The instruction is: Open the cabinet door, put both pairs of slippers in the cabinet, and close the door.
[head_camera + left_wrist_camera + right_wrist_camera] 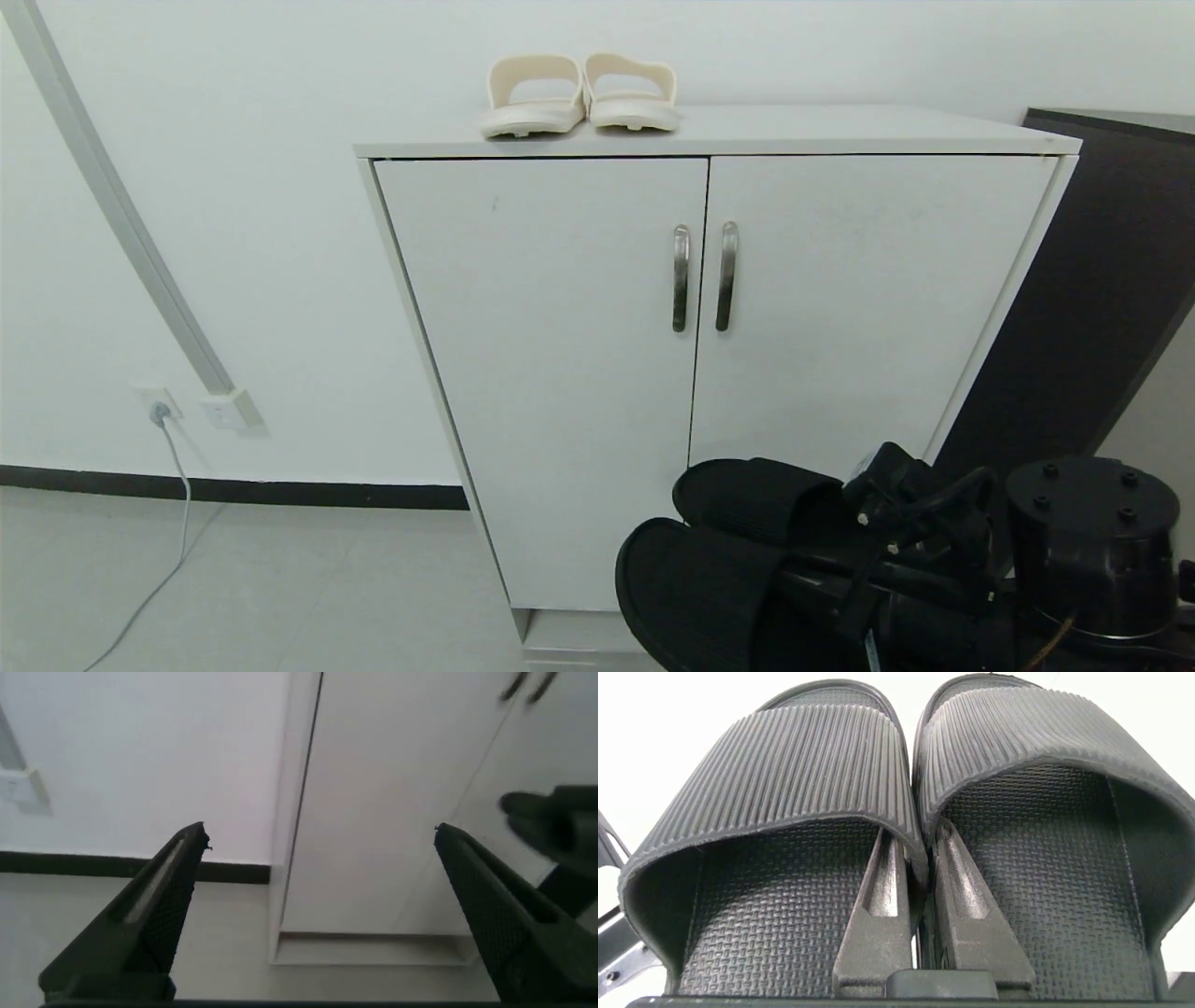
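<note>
Cabinet (934,140): both doors shut, so the opening step is not yet done. Left door (551,373) and right door (859,317) meet at the centre. The left handle (681,278) and right handle (725,276) sit just beside each other on either side of the seam. Both are bars with the long axis vertical.

Cream slippers (581,93): on the cabinet top toward its left end, side by side with toes facing the wall.

Black slippers (738,551): held low in front of the right door, off the floor and side by side. The right gripper (920,905) has its fingers closed together, clamping the two adjoining inner edges of the pair. Judgement: this arm is occupied and cannot pull a handle.

Left gripper (320,835): fingers wide apart with nothing between them. It sits low, facing the cabinet's lower left front and the floor (234,952).

Key relation: the handles lie above and ahead of the left gripper, toward the robot's right of it. Judgement: the left arm is the free one, so the next move is its rise to the handles. The open fingers should straddle a bar across its vertical axis, one on each side. The close spacing of the two bars leaves little room. The held black pair hangs in front of the right door and could foul its swing.
</note>
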{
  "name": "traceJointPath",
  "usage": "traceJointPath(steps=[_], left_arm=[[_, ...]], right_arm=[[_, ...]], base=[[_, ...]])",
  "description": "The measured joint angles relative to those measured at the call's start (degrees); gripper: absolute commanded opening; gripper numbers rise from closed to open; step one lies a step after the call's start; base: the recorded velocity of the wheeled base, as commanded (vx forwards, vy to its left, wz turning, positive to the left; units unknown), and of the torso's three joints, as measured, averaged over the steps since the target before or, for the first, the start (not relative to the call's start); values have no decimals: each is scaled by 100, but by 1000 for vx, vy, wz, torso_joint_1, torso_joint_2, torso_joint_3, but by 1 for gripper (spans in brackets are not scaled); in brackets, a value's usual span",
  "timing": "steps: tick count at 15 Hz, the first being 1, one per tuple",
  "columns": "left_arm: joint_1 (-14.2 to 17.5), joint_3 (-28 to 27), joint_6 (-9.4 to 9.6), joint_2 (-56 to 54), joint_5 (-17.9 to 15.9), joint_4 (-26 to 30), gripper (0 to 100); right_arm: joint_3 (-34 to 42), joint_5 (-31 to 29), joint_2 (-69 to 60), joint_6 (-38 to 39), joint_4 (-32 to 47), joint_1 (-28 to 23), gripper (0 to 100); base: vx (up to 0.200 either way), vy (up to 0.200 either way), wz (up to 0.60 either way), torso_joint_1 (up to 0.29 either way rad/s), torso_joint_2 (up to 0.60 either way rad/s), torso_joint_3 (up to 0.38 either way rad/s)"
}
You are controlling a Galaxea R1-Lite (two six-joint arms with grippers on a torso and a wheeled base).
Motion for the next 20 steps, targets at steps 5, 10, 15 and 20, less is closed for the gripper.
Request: traceJointPath(steps=[5, 10, 15, 20], left_arm=[[-44, -651, -271, 1871, -1584, -653, 100], [-516, -747, -235, 3821, -2087, -2365, 100], [-1992, -1141, -355, 5475, -1643, -3654, 100], [-2610, -2057, -583, 6361, -1545, -3679, 100]], right_arm=[[55, 2, 13, -9, 2, 39, 0], [22, 16, 60, -5, 0, 139, 0], [38, 18, 66, -2, 2, 144, 0], [27, 24, 82, 16, -5, 148, 0]], base=[[0, 0, 0, 0, 0, 0], [0, 0, 0, 0, 0, 0], [0, 0, 0, 0, 0, 0], [0, 0, 0, 0, 0, 0]])
